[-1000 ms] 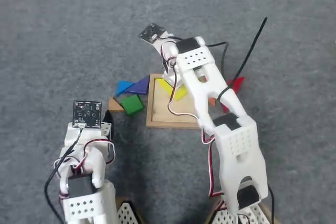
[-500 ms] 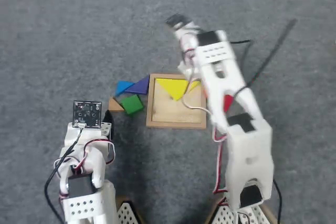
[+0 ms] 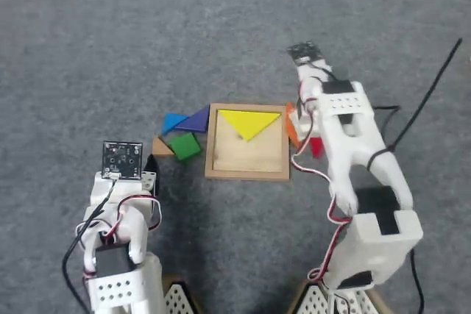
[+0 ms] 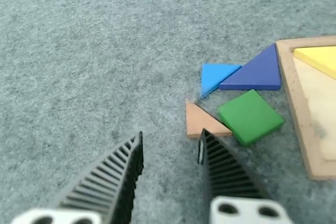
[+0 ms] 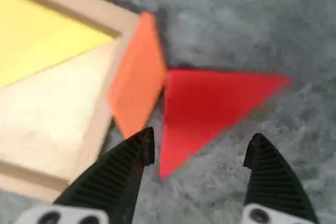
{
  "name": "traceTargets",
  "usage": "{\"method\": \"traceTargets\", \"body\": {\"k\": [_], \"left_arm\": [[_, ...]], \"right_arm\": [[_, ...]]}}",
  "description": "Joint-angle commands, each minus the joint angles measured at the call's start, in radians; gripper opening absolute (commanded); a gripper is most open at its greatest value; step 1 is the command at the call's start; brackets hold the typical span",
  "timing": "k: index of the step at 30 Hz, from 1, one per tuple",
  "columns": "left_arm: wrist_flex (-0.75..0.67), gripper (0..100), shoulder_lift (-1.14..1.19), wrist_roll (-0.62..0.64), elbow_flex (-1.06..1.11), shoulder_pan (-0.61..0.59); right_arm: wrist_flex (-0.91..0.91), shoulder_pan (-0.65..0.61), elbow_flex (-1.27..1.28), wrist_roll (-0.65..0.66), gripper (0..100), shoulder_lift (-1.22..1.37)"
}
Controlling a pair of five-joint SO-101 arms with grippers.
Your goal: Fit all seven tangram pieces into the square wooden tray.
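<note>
The square wooden tray [image 3: 246, 175] holds one yellow triangle [image 3: 249, 121] along its far side. Left of the tray lie a blue triangle [image 3: 173, 121], a purple triangle [image 3: 196, 119], a green square [image 3: 185, 145] and a tan triangle [image 3: 160, 147]. An orange piece [image 5: 139, 82] leans on the tray's right rim [image 5: 102, 127], with a red triangle [image 5: 210, 106] touching it. My right gripper [image 5: 202, 140] hangs open just above the red triangle. My left gripper [image 4: 169, 142] is open over the carpet, just short of the tan triangle [image 4: 202, 121] and green square [image 4: 251, 116].
Everything rests on grey carpet. The right arm [image 3: 346, 126] stretches along the tray's right side, over the orange piece [image 3: 293, 129] and red triangle [image 3: 316, 145]. Bare carpet lies beyond the tray and to the far left.
The right arm has swung from over the tray's far edge to its right side, above the orange and red pieces, uncovering the yellow triangle in the tray. The left arm has not moved.
</note>
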Motion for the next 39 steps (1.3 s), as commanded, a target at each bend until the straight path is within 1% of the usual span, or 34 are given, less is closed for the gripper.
{"method": "traceTargets", "body": {"k": [1,4,7,10,13,18,23,29,33,39], "left_arm": [[0.002,16,0.005,-0.006,-0.007,0.0],[0.002,16,0.005,-0.006,-0.007,0.0],[0.002,16,0.005,-0.006,-0.007,0.0],[0.002,16,0.005,-0.006,-0.007,0.0],[0.002,16,0.005,-0.006,-0.007,0.0],[0.002,16,0.005,-0.006,-0.007,0.0],[0.002,16,0.005,-0.006,-0.007,0.0],[0.002,16,0.005,-0.006,-0.007,0.0],[0.002,16,0.005,-0.006,-0.007,0.0],[0.002,16,0.005,-0.006,-0.007,0.0]], "right_arm": [[-0.061,0.012,0.0,-0.109,28.4,-0.048],[-0.114,0.007,-0.02,-0.252,28.4,-0.008],[-0.119,0.013,-0.084,-0.382,28.4,0.051],[-0.119,0.004,-0.16,-0.45,28.4,0.125],[-0.102,-0.015,-0.232,-0.482,28.5,0.202],[-0.012,-0.038,-0.367,-0.482,28.5,0.309],[0.077,-0.036,-0.446,-0.483,28.5,0.398],[0.305,-0.035,-0.486,-0.473,28.1,0.42],[0.406,-0.033,-0.482,-0.374,28.1,0.42],[0.51,0.01,-0.479,-0.212,28.1,0.41]]}}
